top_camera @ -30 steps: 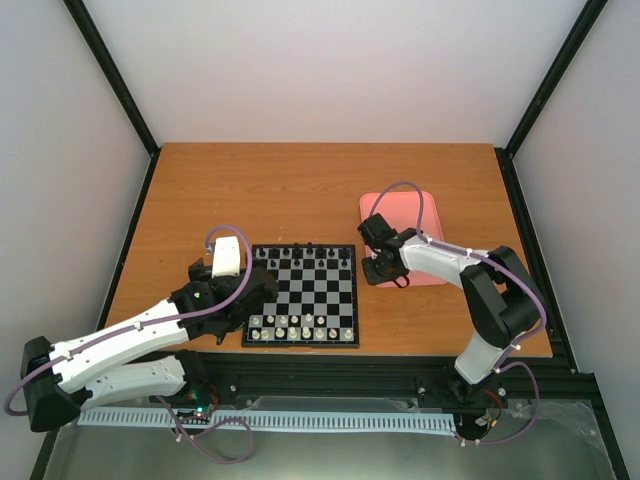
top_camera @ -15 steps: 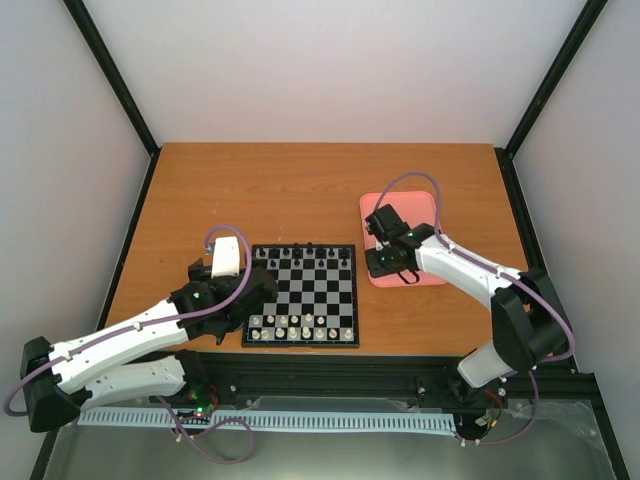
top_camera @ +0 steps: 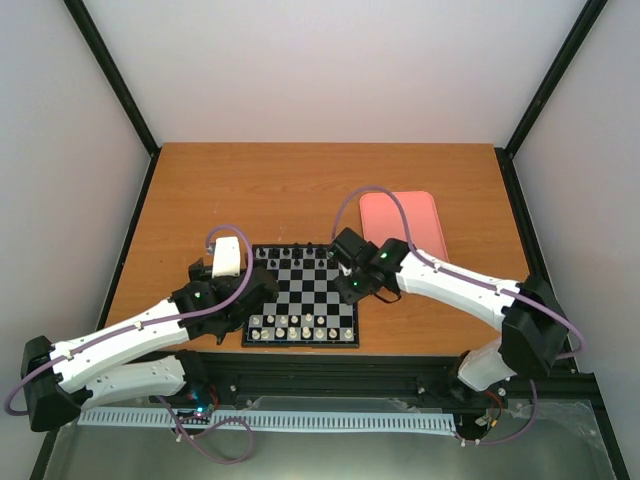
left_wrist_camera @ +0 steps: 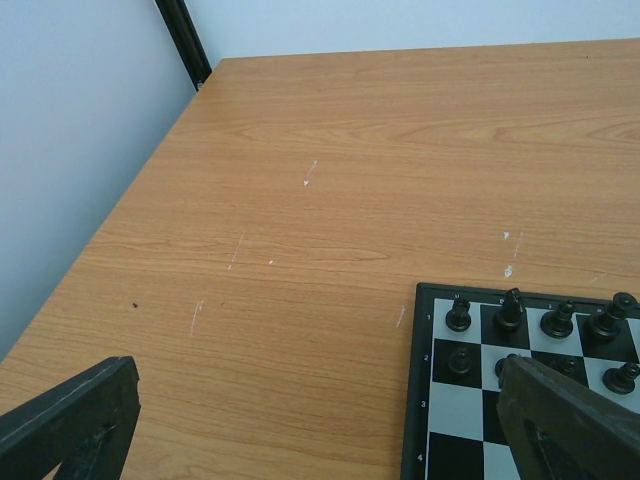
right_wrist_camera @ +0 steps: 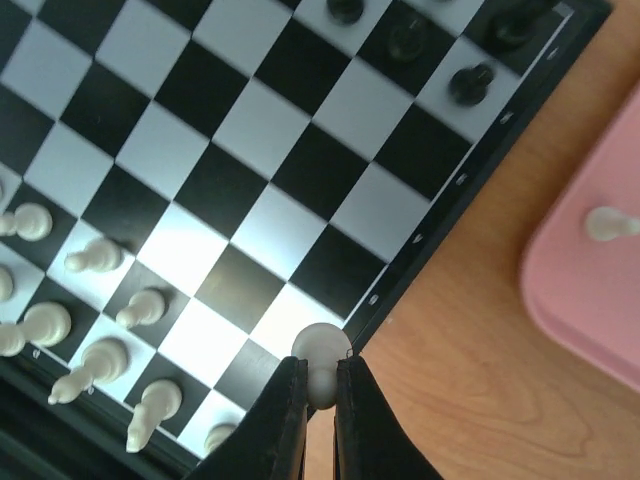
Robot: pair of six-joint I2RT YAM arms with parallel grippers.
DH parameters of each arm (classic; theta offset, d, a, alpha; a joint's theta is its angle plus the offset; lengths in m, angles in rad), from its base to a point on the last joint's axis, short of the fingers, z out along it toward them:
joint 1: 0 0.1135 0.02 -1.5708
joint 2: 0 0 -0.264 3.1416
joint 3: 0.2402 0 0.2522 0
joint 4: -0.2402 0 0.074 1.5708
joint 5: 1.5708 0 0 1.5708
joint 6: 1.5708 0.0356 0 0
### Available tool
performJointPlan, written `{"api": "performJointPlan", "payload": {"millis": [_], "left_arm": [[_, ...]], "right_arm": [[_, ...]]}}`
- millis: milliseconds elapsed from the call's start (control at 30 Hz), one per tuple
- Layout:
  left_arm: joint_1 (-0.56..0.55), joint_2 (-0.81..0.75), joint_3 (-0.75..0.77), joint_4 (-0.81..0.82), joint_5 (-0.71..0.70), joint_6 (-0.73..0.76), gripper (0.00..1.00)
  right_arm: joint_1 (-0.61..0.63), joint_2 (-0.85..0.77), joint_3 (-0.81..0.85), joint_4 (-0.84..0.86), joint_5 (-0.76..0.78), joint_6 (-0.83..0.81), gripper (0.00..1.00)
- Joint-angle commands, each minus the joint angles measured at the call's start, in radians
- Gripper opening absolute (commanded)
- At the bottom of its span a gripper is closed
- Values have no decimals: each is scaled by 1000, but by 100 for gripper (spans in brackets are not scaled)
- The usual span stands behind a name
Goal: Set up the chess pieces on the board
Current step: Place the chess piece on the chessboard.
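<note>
Only the right wrist view shows me the grip. The right gripper [right_wrist_camera: 320, 400] is pinched tight on one round-headed cream-white chess piece [right_wrist_camera: 321, 347], above the edge of the board [right_wrist_camera: 250, 150] on the side facing the pink tray [right_wrist_camera: 570, 300]. That view also shows one more white piece [right_wrist_camera: 610, 222] on the tray, too small for me to find from above. There I count at least seven white pieces [right_wrist_camera: 95, 257] on the board and four black pieces [right_wrist_camera: 470, 82]. The left wrist view shows the left gripper [left_wrist_camera: 318, 400] spread wide, holding nothing, over the tabletop [left_wrist_camera: 330, 180] by the board's far left corner.
</note>
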Motion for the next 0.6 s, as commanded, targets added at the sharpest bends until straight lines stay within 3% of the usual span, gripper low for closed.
{"api": "performJointPlan", "payload": {"millis": [0,567], "left_arm": [[6,4,39,-11,-29,-20,100],[5,9,41,-3,-20,-17,100]], "right_arm": [[69,39,-2,-48,-10,42,3],[194,173,-42,71,-44,93,4]]}}
